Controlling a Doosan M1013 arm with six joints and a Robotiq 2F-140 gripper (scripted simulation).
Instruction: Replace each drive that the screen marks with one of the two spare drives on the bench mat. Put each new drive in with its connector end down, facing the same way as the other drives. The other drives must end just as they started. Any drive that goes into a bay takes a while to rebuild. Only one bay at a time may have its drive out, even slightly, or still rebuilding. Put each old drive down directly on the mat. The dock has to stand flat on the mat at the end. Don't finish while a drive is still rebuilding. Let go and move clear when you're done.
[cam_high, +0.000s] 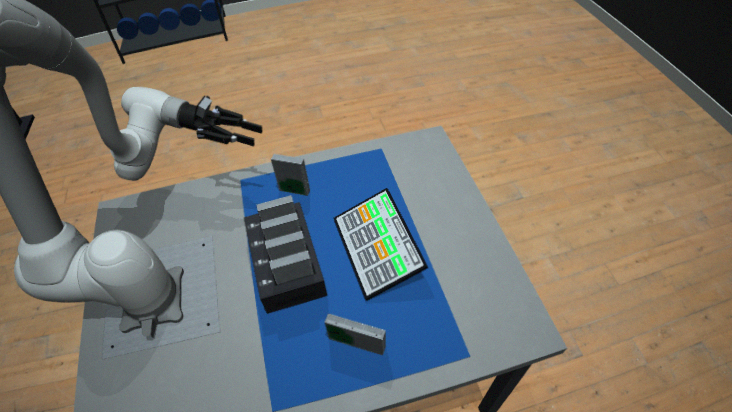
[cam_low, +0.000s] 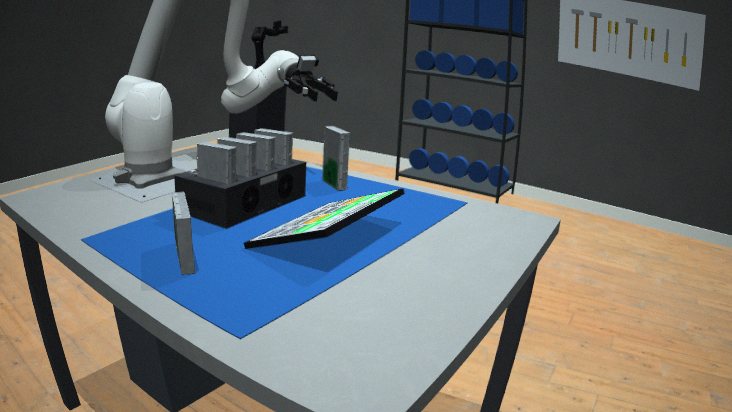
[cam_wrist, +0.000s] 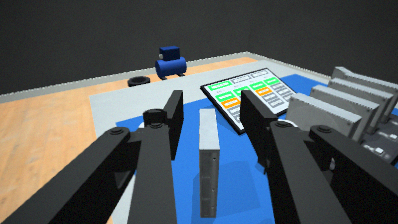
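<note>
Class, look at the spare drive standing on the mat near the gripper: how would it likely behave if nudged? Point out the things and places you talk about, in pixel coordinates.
The spare drive (cam_high: 290, 175) (cam_low: 336, 157) (cam_wrist: 209, 165) would probably tip, being tall on a narrow base. Its flat, boxy case suggests stiffness, and its flat faces should slide, not roll.

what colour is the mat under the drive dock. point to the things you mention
The mat (cam_high: 425, 327) (cam_low: 240, 307) (cam_wrist: 182, 192) is plain blue, seen best in the top view.

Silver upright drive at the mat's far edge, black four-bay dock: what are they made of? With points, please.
Silver upright drive (cam_high: 290, 172) (cam_low: 336, 157) (cam_wrist: 209, 182): looks like bare metal, satin finish, going by the even grey sheen; its green patch suggests a circuit board.

Black four-bay dock (cam_high: 295, 295) (cam_low: 207, 203): matte, dark, weak highlights; painted metal or plastic, can't tell which.
</note>
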